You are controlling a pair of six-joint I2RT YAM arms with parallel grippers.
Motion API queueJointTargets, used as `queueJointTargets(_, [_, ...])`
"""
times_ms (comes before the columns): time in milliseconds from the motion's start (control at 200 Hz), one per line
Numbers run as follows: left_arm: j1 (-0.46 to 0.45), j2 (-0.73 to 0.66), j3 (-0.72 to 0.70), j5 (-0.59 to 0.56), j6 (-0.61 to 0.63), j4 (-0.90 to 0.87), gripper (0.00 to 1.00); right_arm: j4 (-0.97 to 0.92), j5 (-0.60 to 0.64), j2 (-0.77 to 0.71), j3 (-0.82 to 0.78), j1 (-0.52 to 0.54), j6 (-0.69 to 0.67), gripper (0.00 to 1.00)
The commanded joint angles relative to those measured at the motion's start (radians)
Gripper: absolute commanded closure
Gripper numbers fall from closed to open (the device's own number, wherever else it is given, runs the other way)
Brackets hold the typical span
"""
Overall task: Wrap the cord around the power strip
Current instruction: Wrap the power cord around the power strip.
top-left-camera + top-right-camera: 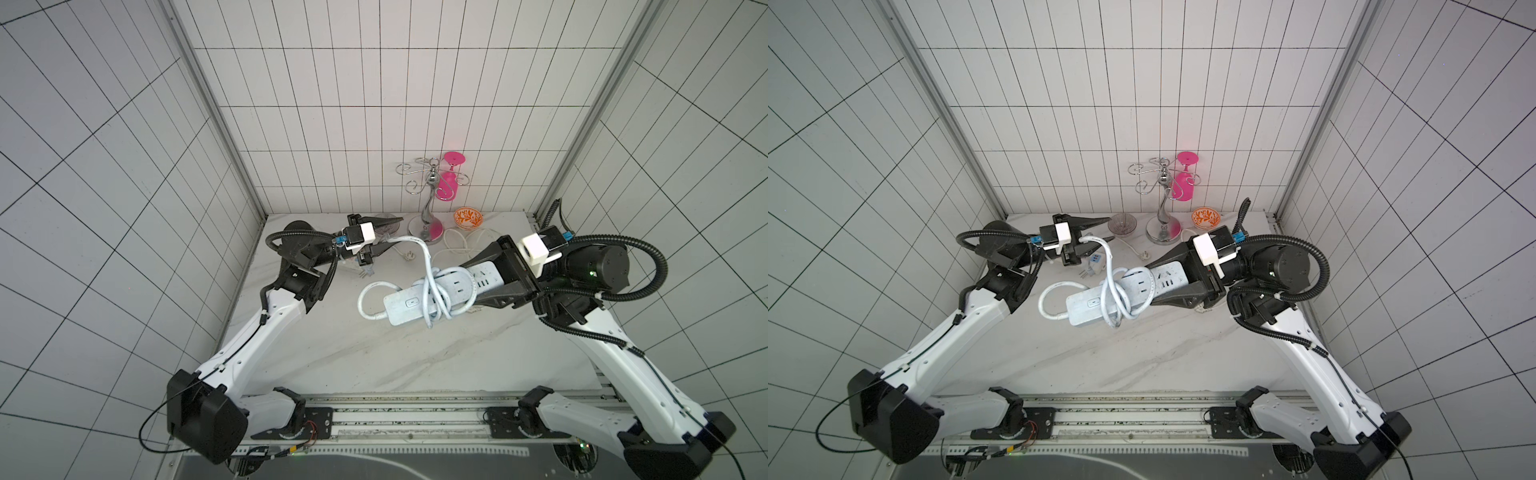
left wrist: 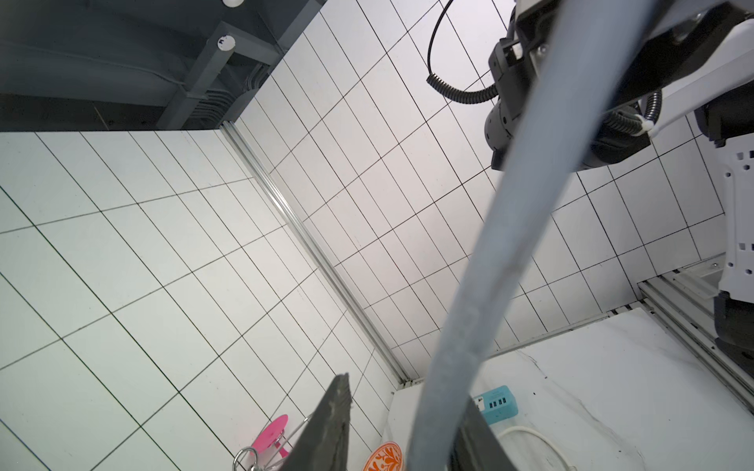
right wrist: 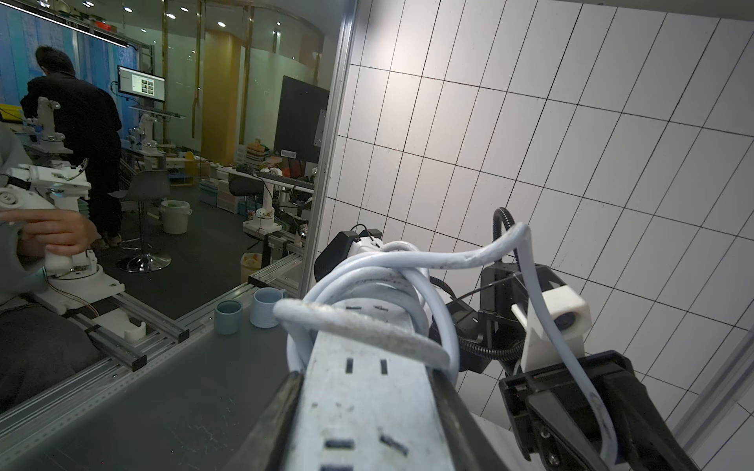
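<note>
**A:** Top views first. How does the strip lie from the claws?

**B:** In both top views the power strip (image 1: 455, 286) runs on a slant. Its switch end is near-left and its other end far-right, clamped in the right gripper (image 1: 469, 286), which squeezes the long sides. The cord (image 1: 1106, 257) loops several times across the middle. Its free run then climbs far-left to the left gripper (image 1: 1111, 228).

**A:** Does that one pinch it?

**B:** No. Its jaws stand parted and the cord merely passes between them.

**A:** Does the left wrist view agree?

**B:** It does. There the cord (image 2: 489, 265) fills the picture as one thick bar heading off toward the right arm. It leans on one finger (image 2: 475, 440), with clear daylight to the other finger (image 2: 336, 424). The strip itself is out of that picture.

**A:** And the right wrist view?

**B:** It looks straight down the strip (image 3: 367, 407), with a dark finger hugging each long edge. The loops (image 3: 367, 330) cross the axis roughly square. One strand arcs away and drops in between the left claw's fingers.

**A:** So what does the next turn hang on?

**B:** Probably this: the loose run leaves the strip's middle toward the far left, crosswise to the long axis. The left arm is the nearer one, and it would need to close on the cord before carrying it round again.
</note>
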Motion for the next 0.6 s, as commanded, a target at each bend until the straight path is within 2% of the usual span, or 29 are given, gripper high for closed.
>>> queueJointTargets(0, [0.010,-0.049,-0.038,0.023,-0.047,0.013,0.63,0.023,0.042,-0.013,0.138,-0.003,-0.034,1.00])
queueJointTargets(295, [0.041,-0.114,-0.187,-0.014,-0.044,-0.023,0.63,-0.055,0.021,-0.005,0.218,-0.088,-0.059,1.00])
queueJointTargets(465, [0.049,-0.122,-0.209,-0.027,0.007,-0.103,0.63,-0.089,0.014,0.001,0.256,-0.119,-0.073,1.00])
queueJointTargets(595, [0.047,-0.096,-0.223,-0.016,0.007,-0.098,0.63,-0.092,0.014,0.004,0.278,-0.141,-0.076,1.00])
